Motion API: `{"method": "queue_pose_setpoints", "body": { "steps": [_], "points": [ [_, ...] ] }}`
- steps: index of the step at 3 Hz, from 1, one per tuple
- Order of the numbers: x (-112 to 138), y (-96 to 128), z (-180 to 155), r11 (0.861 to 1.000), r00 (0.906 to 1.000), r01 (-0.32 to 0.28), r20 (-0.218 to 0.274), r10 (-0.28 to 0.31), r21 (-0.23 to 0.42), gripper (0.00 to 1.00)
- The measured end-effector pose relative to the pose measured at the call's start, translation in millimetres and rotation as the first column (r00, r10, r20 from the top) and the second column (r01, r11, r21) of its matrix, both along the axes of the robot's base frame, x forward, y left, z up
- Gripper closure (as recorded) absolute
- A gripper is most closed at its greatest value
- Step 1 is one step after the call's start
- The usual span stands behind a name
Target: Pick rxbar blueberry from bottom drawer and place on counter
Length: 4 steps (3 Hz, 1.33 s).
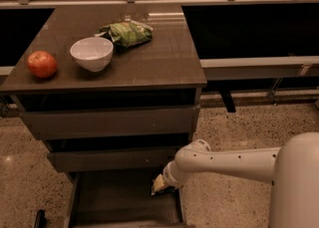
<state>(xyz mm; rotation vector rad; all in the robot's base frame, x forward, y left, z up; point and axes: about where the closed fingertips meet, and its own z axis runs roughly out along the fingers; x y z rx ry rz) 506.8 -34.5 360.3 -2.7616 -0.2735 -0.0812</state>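
rxbar blueberry cannot be made out; it likely lies under the gripper (160, 185), at the right rear corner of the bottom drawer (114, 202). whether the gripper is closed cannot be told. the bar is judged light, flat and slick-wrapped, so pinch across its narrow width. above the drawer lies the counter (159, 57).

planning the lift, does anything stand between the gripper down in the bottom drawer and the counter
The gripper sits low at the bottom drawer's right rear, below two drawer fronts and the counter's front edge, so it probably must pull outward before rising. Up top, apple, bowl and green bag occupy left and back.
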Motion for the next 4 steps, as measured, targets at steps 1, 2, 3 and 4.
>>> {"method": "queue_pose_setpoints", "body": {
  "steps": [1, 2, 3, 4],
  "points": [
    [-14.6, 1.9, 61.9, 0.997, 0.9895, -0.064, 0.133, 0.057, 0.05, 1.0],
    [-41.3, -13.9, 149.0, 0.991, 0.9641, -0.132, 0.238, 0.119, 0.039, 1.0],
    [-45.2, -25.4, 219.6, 0.981, 0.9477, -0.196, 0.258, 0.188, 0.005, 1.0],
    [-5.9, -33.5, 285.9, 0.969, 0.935, -0.243, 0.257, 0.245, -0.041, 1.0]
  ]
}}
